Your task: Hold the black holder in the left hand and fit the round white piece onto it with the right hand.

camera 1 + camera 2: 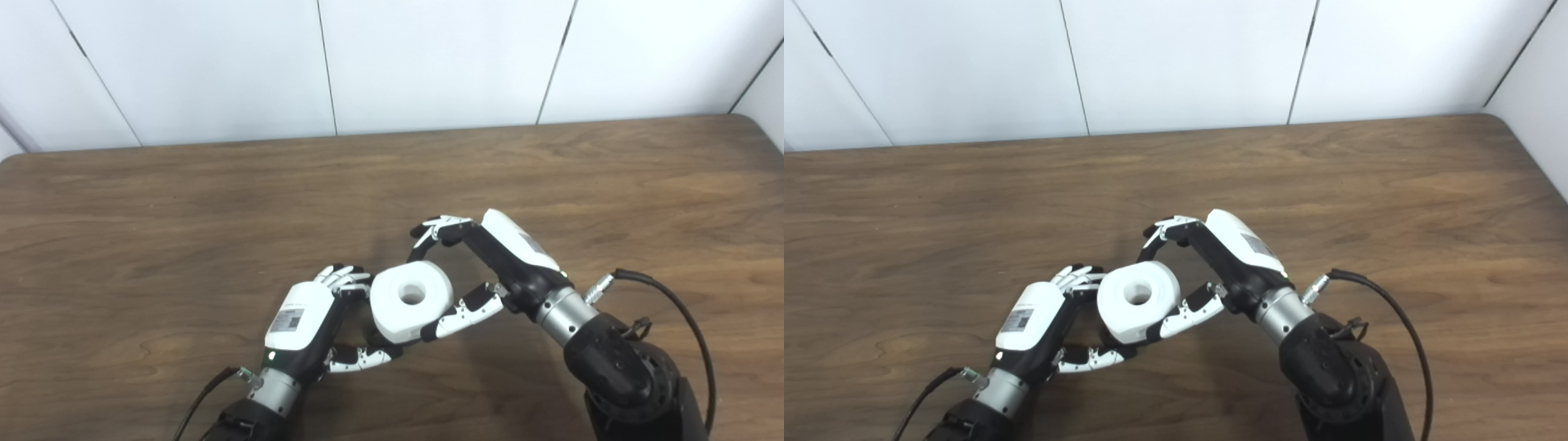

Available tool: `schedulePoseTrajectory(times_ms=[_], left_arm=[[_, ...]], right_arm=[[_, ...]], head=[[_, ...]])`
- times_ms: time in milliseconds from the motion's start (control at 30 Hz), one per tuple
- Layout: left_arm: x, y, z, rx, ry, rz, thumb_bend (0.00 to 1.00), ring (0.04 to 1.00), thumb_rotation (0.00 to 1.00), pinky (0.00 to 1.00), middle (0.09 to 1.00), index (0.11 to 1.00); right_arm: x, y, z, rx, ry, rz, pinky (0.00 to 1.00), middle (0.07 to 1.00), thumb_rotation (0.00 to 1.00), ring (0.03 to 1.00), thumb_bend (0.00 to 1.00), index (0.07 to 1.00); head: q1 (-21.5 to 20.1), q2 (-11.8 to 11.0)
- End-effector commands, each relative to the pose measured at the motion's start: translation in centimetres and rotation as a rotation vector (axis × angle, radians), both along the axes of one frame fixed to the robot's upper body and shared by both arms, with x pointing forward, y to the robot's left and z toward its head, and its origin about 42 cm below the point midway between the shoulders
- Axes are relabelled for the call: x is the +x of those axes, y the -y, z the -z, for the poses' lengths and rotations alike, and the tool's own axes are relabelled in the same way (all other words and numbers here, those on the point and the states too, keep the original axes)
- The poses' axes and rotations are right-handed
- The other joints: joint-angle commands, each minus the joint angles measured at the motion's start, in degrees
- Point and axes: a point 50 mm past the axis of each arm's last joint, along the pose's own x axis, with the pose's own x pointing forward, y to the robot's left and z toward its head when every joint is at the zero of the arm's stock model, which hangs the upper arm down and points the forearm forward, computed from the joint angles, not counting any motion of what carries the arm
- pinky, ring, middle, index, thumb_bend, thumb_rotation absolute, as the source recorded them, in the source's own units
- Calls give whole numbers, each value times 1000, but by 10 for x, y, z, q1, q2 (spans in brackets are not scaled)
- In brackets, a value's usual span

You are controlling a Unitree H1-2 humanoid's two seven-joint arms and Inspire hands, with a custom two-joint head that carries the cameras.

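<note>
The round white piece (409, 300), thick with a hole in its middle, sits between my two hands just above the table. My left hand (306, 318) is at its left side, fingers (343, 278) curled against its far left edge and thumb (361, 358) reaching under its near edge. The black holder is almost wholly hidden beneath the white piece; only a dark sliver (375, 334) shows there. My right hand (484, 263) comes from the right, its thumb (462, 309) pressed on the piece's near right side and its fingers (432, 231) arched over the far edge.
The brown wooden table (184, 214) stretches wide on every side of the hands. White wall panels (429, 61) rise behind its far edge. A black cable (680, 312) loops off my right wrist, and another trails from my left forearm (202, 398).
</note>
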Motion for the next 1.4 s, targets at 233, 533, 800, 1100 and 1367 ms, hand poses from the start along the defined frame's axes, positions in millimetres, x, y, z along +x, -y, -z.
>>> schedulePoseTrajectory(times_ms=[233, 533, 800, 1100, 1367], left_arm=[[-5, 5, 18, 56, -85, 20, 521, 864, 48, 918, 794, 486], [-5, 5, 17, 50, -80, 19, 521, 864, 48, 914, 794, 487], [-5, 5, 15, 54, -81, 19, 521, 863, 48, 920, 794, 487], [-4, 5, 16, 50, -72, 22, 521, 863, 47, 914, 792, 486], [-4, 6, 16, 54, -73, 21, 521, 861, 48, 911, 791, 487]], right_arm=[[0, -4, -15, 23, 80, -7, 782, 796, 136, 889, 525, 482], [2, 4, -4, 11, 68, 16, 774, 792, 134, 878, 525, 482], [2, 6, 2, -5, 73, 18, 758, 791, 134, 877, 524, 482], [1, 4, 4, -13, 72, 18, 746, 791, 135, 877, 525, 482], [-1, -3, 5, -7, 67, 14, 748, 786, 136, 866, 525, 482]], head=[[4, 2], [5, 4], [7, 8], [9, 10], [9, 10]])
